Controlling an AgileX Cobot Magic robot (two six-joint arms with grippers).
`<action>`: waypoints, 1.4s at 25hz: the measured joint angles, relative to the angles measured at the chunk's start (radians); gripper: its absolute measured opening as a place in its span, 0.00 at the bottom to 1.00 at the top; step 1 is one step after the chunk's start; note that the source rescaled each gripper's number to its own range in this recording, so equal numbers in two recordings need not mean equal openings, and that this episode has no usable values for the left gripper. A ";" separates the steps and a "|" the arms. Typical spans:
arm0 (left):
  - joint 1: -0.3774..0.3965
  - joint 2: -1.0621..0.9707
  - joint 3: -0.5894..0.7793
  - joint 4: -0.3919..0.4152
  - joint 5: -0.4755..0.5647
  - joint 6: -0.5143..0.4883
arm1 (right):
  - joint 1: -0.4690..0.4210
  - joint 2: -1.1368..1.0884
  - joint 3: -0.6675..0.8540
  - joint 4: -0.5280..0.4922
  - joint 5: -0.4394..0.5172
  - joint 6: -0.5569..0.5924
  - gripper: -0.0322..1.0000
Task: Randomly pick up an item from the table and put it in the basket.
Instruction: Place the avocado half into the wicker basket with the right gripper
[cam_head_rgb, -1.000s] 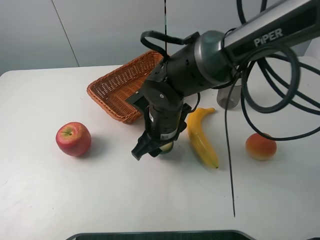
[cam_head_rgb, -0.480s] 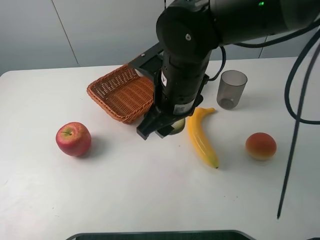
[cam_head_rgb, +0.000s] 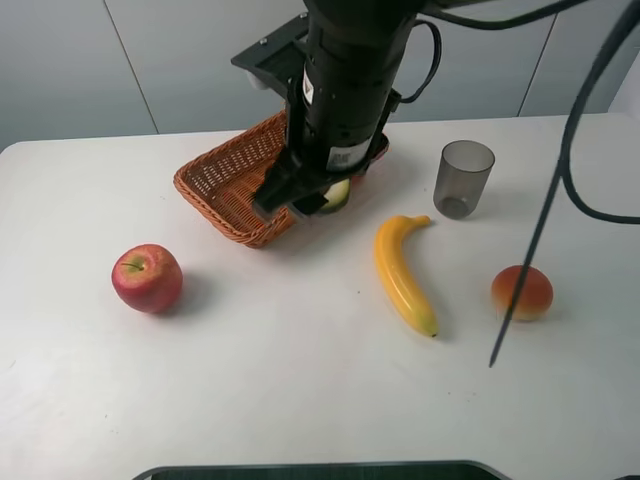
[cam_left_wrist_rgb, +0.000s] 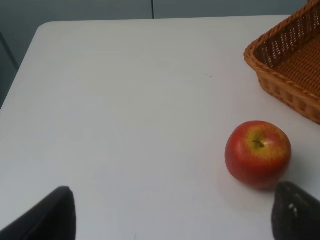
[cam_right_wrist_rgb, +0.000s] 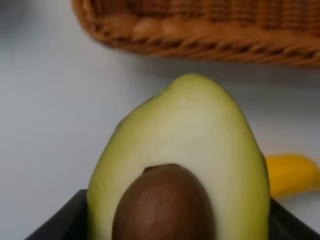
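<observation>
My right gripper (cam_head_rgb: 300, 205) is shut on the halved avocado (cam_head_rgb: 336, 194) and holds it in the air at the near right edge of the wicker basket (cam_head_rgb: 225, 175). The right wrist view shows the avocado's pale cut face and brown pit (cam_right_wrist_rgb: 177, 165) close up, with the basket's rim (cam_right_wrist_rgb: 200, 40) beyond it. My left gripper (cam_left_wrist_rgb: 170, 210) is open and empty above the white table (cam_left_wrist_rgb: 125, 110), near the red apple (cam_left_wrist_rgb: 258, 153). The left arm is out of the high view.
A red apple (cam_head_rgb: 146, 277) lies on the left of the table. A banana (cam_head_rgb: 402, 272) lies right of the basket, an orange-red fruit (cam_head_rgb: 521, 292) farther right, and a grey translucent cup (cam_head_rgb: 463, 177) at the back right. A cable (cam_head_rgb: 530, 250) hangs from the right arm.
My right gripper has risen off the table with the avocado and moved back and up, from beside the banana to the basket's near edge. The other fruits have not moved.
</observation>
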 joint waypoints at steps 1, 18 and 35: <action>0.000 0.000 0.000 0.000 0.000 0.000 | -0.003 0.013 -0.022 -0.016 0.002 -0.008 0.04; 0.000 0.000 0.000 0.000 0.000 0.000 | -0.065 0.233 -0.166 -0.180 -0.355 -0.045 0.04; 0.000 0.000 0.000 0.000 0.000 0.000 | -0.097 0.353 -0.166 -0.300 -0.511 -0.037 0.17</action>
